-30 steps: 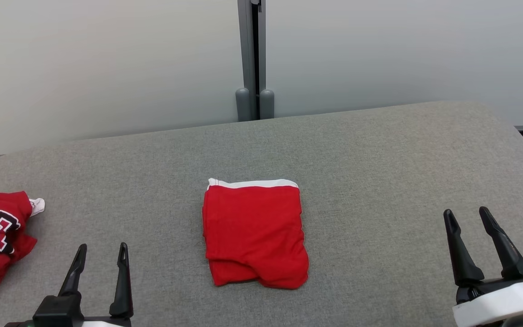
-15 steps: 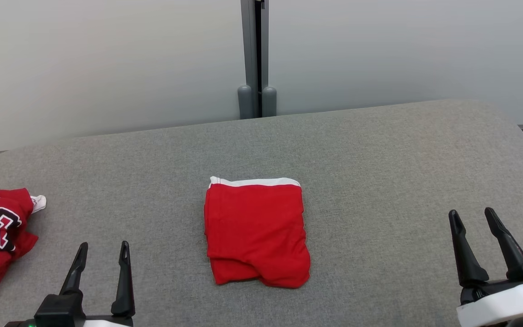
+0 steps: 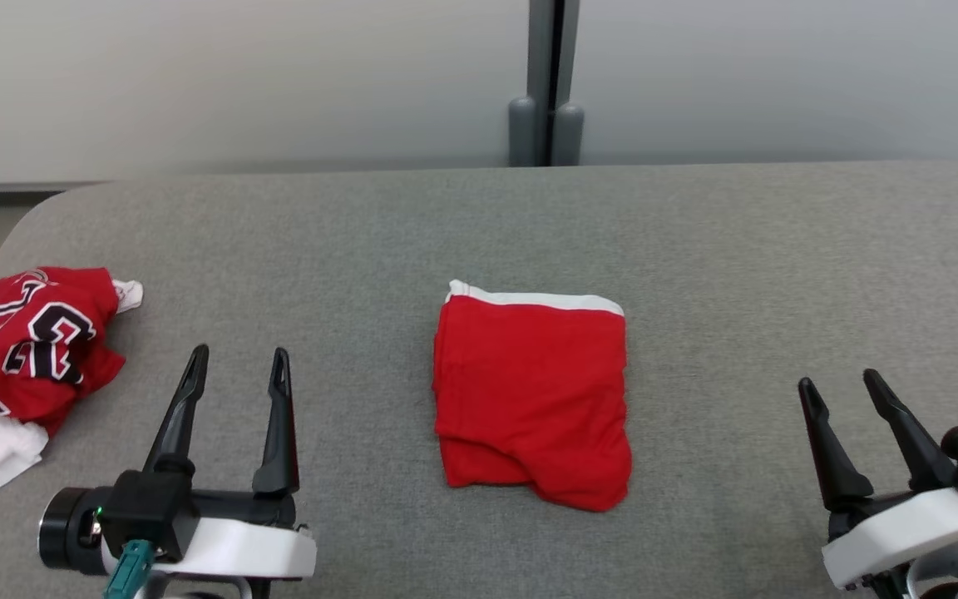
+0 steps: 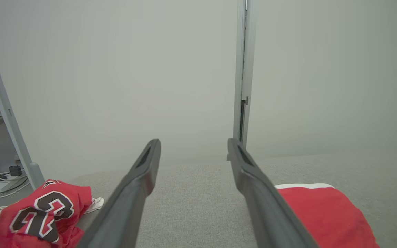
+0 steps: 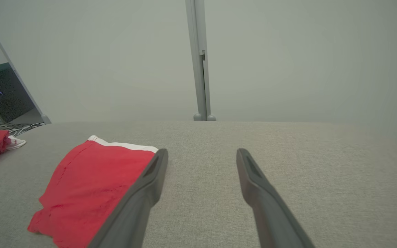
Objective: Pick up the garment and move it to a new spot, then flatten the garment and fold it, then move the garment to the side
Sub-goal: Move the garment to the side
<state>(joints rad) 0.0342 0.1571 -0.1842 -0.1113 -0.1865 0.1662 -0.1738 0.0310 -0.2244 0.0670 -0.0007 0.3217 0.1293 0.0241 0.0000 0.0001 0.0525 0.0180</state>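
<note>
wall (image 3: 196,75): pale grey panels | post (image 3: 545,75): grey upright | table (image 3: 737,249): grey fabric

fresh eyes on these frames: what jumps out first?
The folded red garment, white band along its far edge, lies in the middle of the grey table. A crumpled red jersey with black-and-white numbers sits at the table's left end. The left gripper and right gripper are open and empty, flanking the garment.

Head camera has swung — left pincer (image 3: 239,353) now reaches further forward.
</note>
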